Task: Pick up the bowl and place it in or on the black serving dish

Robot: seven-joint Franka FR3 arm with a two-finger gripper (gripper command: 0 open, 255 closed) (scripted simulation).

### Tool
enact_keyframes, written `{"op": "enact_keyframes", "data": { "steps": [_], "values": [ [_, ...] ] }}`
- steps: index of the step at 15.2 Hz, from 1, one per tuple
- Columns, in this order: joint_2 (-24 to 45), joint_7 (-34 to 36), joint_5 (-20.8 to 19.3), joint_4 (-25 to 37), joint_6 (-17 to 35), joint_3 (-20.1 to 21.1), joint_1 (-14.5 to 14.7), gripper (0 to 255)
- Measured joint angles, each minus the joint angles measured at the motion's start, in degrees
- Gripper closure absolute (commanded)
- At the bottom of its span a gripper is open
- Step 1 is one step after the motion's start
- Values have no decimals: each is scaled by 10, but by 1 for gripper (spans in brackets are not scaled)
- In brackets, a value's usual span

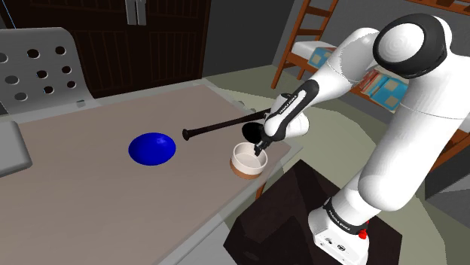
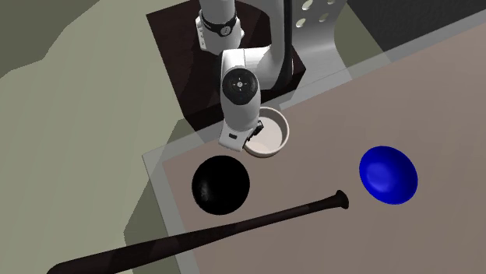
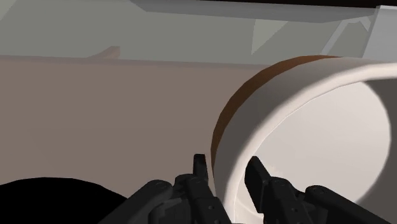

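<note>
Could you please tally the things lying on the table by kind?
bowls: 2, the white bowl and the blue bowl
black dish: 1
bat: 1
total: 4

White bowl with a brown outer band (image 1: pixel 247 159), plain white inside. White hand with black fingers (image 3: pixel 227 164), and above it the white arm with dark joints (image 1: pixel 392 113). There's the glossy black round serving dish (image 2: pixel 220 184), no pattern. Vivid blue bowl (image 1: pixel 151 148), one solid colour. Long dark brown-black bat (image 2: pixel 234 230). Table (image 1: pixel 90 203): dull pinkish tan, pale grey border. Grey chair back (image 1: pixel 38 71), dotted with round holes. Very dark brown box stand (image 1: pixel 279 218).
</note>
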Motion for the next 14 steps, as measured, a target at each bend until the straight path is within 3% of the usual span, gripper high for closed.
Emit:
{"op": "enact_keyframes", "data": {
  "steps": [8, 14],
  "values": [
    [0, 0, 0, 0, 0, 0, 0, 255],
    [-51, 24, -30, -8, -42, -25, 20, 255]
  ]
}}
